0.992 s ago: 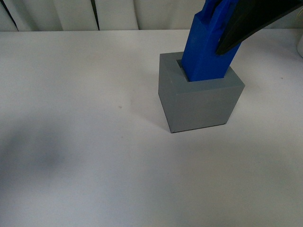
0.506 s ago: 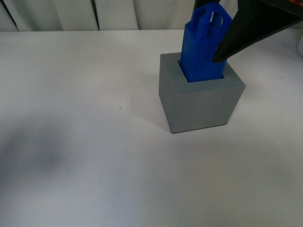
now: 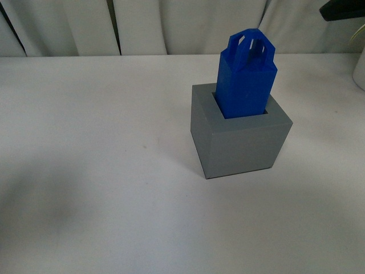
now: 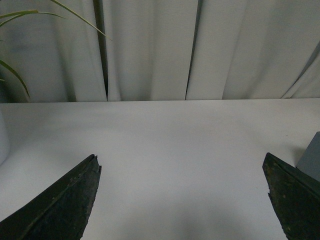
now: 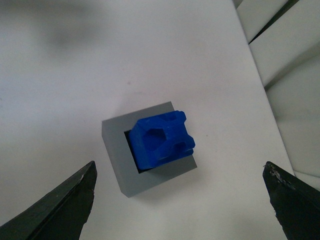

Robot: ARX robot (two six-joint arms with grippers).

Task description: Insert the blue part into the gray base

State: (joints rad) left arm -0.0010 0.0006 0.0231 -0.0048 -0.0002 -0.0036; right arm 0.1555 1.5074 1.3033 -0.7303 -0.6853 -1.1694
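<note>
The blue part [image 3: 246, 77] stands upright in the square recess of the gray base [image 3: 239, 140] on the white table, its looped top sticking well above the rim. Nothing touches it. From above, the right wrist view shows the blue part [image 5: 162, 140] seated in the gray base [image 5: 117, 150], with my right gripper [image 5: 180, 200] open, empty and high over them. Only a dark tip of the right arm [image 3: 342, 10] shows at the top right of the front view. My left gripper [image 4: 182, 192] is open and empty over bare table; a gray corner of the base [image 4: 311, 160] shows beside one finger.
White curtains [image 3: 171, 25] hang along the table's far edge. A white object [image 3: 359, 65] stands at the right edge. Green plant leaves [image 4: 15, 45] and a white rounded object [image 4: 2, 140] show in the left wrist view.
My right gripper has let go of the blue part and risen up and away to the right. The blue part now stands straight and lower in the base. The camera view has tilted.
</note>
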